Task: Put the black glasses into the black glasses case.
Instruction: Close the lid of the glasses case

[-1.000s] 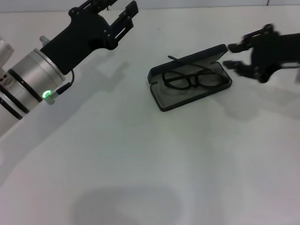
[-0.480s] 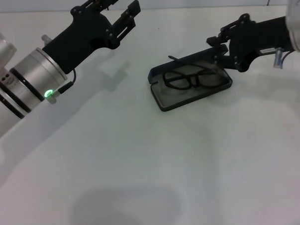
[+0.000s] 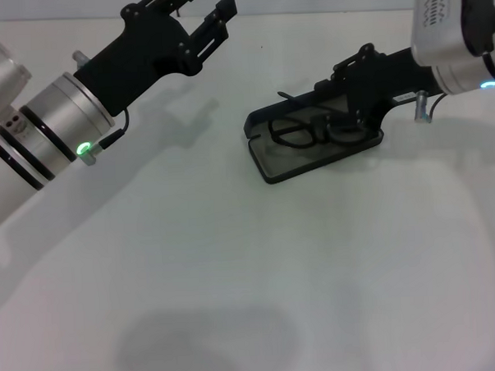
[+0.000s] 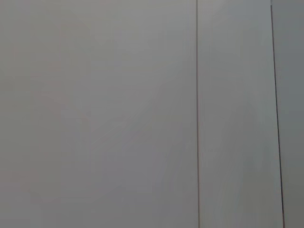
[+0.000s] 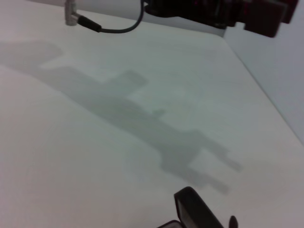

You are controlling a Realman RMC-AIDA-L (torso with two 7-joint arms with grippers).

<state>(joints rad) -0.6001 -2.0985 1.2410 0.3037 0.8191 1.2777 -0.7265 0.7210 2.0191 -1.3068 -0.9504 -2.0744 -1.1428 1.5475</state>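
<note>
Reaching over black glasses case (image 3: 312, 154) lid: right gripper (image 3: 347, 76), closure unclear; left gripper (image 3: 197, 8) spread, idle.

Head camera looks forward and down over the white table (image 3: 235, 276); the left wrist camera faces only a blank wall (image 4: 95, 114). The right wrist camera skims low across the same table, sharing the black glasses case (image 5: 197, 211) corner.

A white table (image 3: 235, 276) bears the open black glasses case (image 3: 289, 162).
</note>
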